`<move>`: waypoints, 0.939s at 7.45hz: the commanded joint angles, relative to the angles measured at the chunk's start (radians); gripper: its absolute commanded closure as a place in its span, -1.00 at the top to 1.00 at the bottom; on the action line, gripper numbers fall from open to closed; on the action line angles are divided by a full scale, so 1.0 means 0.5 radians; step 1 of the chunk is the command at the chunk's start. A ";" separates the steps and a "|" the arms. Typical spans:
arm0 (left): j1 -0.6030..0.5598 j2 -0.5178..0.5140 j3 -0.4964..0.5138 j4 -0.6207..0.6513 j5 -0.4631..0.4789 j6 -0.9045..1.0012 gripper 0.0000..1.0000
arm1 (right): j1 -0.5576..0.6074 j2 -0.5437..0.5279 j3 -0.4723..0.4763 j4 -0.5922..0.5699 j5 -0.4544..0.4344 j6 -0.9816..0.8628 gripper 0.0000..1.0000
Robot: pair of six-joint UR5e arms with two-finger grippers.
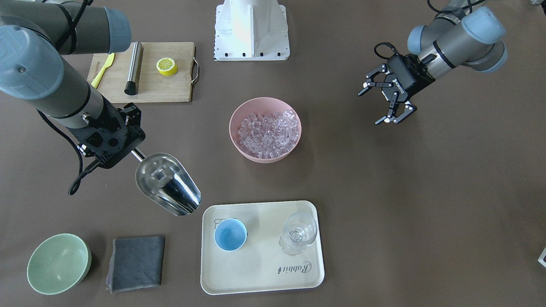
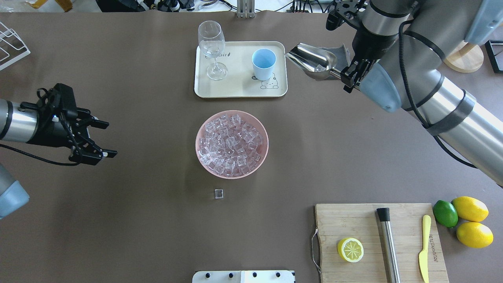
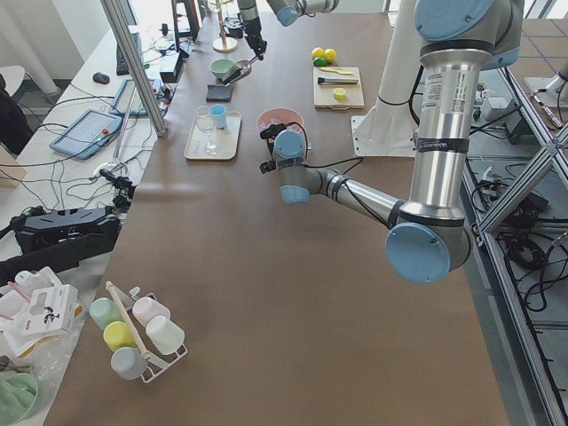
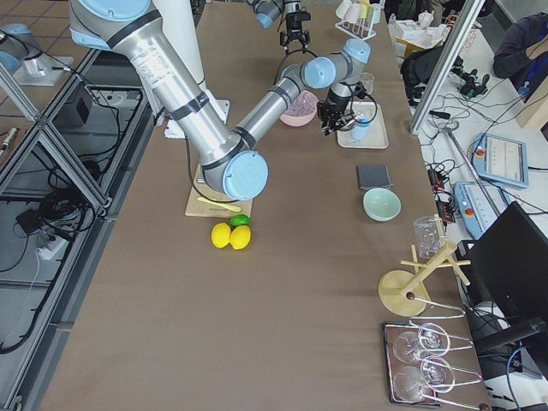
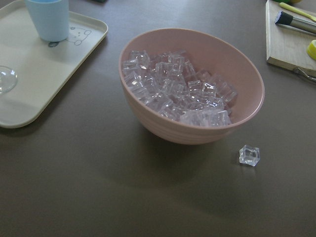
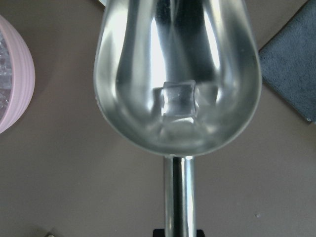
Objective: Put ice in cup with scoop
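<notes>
My right gripper (image 1: 128,149) is shut on the rod handle of the steel scoop (image 1: 168,183), held in the air beside the tray. One ice cube (image 6: 178,98) lies in the scoop's trough. The scoop's mouth points toward the light-blue cup (image 1: 230,234), which stands empty on the cream tray (image 1: 260,273); the scoop (image 2: 312,59) sits just right of the cup (image 2: 263,63) in the overhead view. More ice (image 1: 266,130) fills the pink bowl (image 1: 232,128) at mid-table. A single cube (image 2: 219,193) lies on the table near the bowl. My left gripper (image 2: 110,139) hovers open and empty, well off to the side.
A stemmed glass (image 1: 298,232) shares the tray. A pale green bowl (image 1: 57,264) and grey cloth (image 1: 136,263) lie beyond the scoop. A cutting board (image 2: 379,241) carries a lemon half, a steel cylinder and a yellow knife; lemons and a lime (image 2: 445,212) sit beside it.
</notes>
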 commanded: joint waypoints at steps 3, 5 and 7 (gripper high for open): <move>-0.363 0.255 -0.371 0.887 -0.009 -0.004 0.95 | -0.003 0.504 -0.599 -0.186 -0.022 -0.123 -1.00; -0.473 0.341 -0.378 0.944 -0.012 -0.013 0.95 | -0.040 0.535 -0.609 -0.333 -0.025 -0.156 -1.00; -0.550 0.387 -0.424 1.140 -0.012 -0.032 0.95 | -0.104 0.682 -0.743 -0.499 -0.086 -0.257 -1.00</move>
